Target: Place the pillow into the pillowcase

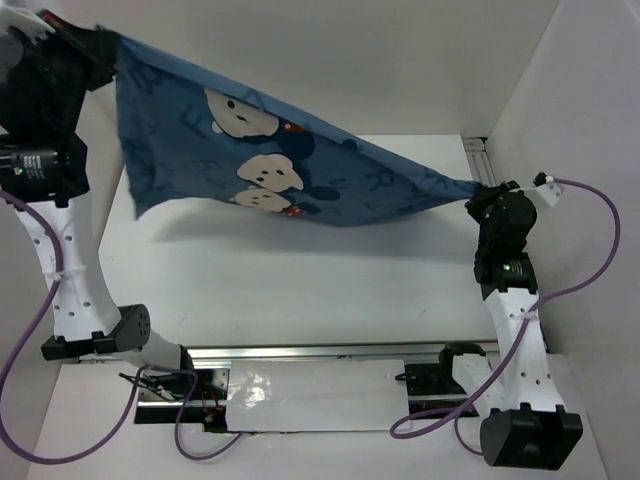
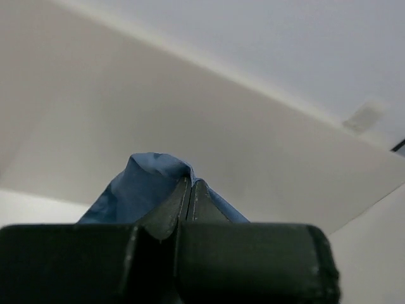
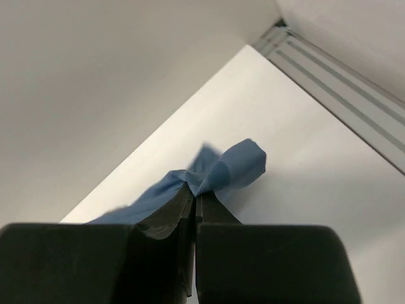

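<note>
While left hand (image 1: 110, 43) sits high | right hand (image 1: 480, 189) low (both pinching pillowcase (image 1: 380, 185))

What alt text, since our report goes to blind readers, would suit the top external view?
A blue pillowcase printed with cartoon mouse faces hangs stretched in the air above a white table. The left gripper pinches one corner high at the left, and the right gripper pinches the opposite corner lower at the right.

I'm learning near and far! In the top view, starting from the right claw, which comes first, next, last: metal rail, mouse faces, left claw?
1. Metal rail: just behind the right claw, back corner.
2. Mouse faces: middle of the pillowcase.
3. Left claw: far left, high up.
</note>
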Controlling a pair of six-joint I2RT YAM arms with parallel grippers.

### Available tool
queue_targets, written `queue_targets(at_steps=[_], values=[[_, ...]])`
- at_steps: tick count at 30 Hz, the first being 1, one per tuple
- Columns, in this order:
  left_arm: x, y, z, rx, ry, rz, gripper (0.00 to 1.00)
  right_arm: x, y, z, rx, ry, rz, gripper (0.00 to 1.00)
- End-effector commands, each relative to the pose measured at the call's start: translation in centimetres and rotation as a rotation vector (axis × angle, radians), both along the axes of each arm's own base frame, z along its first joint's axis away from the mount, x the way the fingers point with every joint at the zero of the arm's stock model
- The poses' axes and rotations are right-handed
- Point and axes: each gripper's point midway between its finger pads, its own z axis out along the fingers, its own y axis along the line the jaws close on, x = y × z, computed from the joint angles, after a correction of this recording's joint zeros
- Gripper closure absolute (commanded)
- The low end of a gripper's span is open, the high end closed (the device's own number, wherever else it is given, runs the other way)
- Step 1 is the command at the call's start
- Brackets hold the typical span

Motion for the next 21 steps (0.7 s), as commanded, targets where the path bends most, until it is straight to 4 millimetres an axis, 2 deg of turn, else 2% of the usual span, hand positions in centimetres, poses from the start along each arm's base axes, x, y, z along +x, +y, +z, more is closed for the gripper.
queue_targets(at_steps=[1, 2, 3, 6, 8, 10, 12, 13, 14, 15, 18, 19, 20, 21], values=[[-8.6, 2.3, 11.4, 0.114, -0.371, 0.185, 1.0, -1.0, -2.5, 6.4, -0.146, -0.135, -0.094, 1.0], [-10.3, 2.0, 11.6, 0.133, -0.397, 0.192, 1.0, -1.5, -3.4, 8.1, -0.141, -0.177, -0.152, 1.0], [-11.6, 2.1, 12.2, 0.129, -0.435, 0.215, 1.0, -2.2, -3.8, 10.6, -0.143, -0.229, -0.188, 1.0], [-15.6, 1.4, 14.6, 0.185, -0.549, 0.234, 1.0, -3.2, -4.6, 14.0, -0.124, -0.296, -0.246, 1.0], [-17.6, 1.0, 15.5, 0.209, -0.572, 0.246, 1.0, -3.9, -5.0, 15.1, -0.123, -0.315, -0.278, 1.0], [-20.9, 1.2, 17.1, 0.212, -0.64, 0.298, 1.0, -5.1, -5.5, 17.5, -0.133, -0.36, -0.318, 1.0], [-23.4, 2.3, 17.9, 0.202, -0.682, 0.392, 1.0, -7.0, -6.9, 19.3, -0.164, -0.375, -0.42, 1.0], [-24.4, 2.5, 18.0, 0.195, -0.69, 0.418, 1.0, -8.8, -7.1, 21.7, -0.174, -0.421, -0.455, 1.0], [-27.1, 2.6, 18.6, 0.175, -0.736, 0.439, 1.0, -9.6, -7.5, 22.4, -0.202, -0.416, -0.487, 1.0], [-27.4, 2.7, 18.4, 0.191, -0.736, 0.45, 1.0, -11.1, -8.2, 23.0, -0.204, -0.424, -0.544, 1.0], [-31.0, 2.1, 19.2, 0.207, -0.807, 0.434, 1.0, -14.5, -9.7, 25.6, -0.236, -0.47, -0.695, 1.0], [-32.2, 2.3, 19.1, 0.2, -0.819, 0.448, 1.0, -14.6, -10.0, 25.7, -0.257, -0.429, -0.72, 1.0], [-32.9, 2.5, 19.0, 0.196, -0.818, 0.449, 1.0, -16.4, -10.0, 28.2, -0.266, -0.449, -0.743, 1.0], [-34.1, 3.1, 18.8, 0.191, -0.82, 0.487, 1.0, -17.1, -10.2, 28.9, -0.3, -0.405, -0.762, 1.0]])
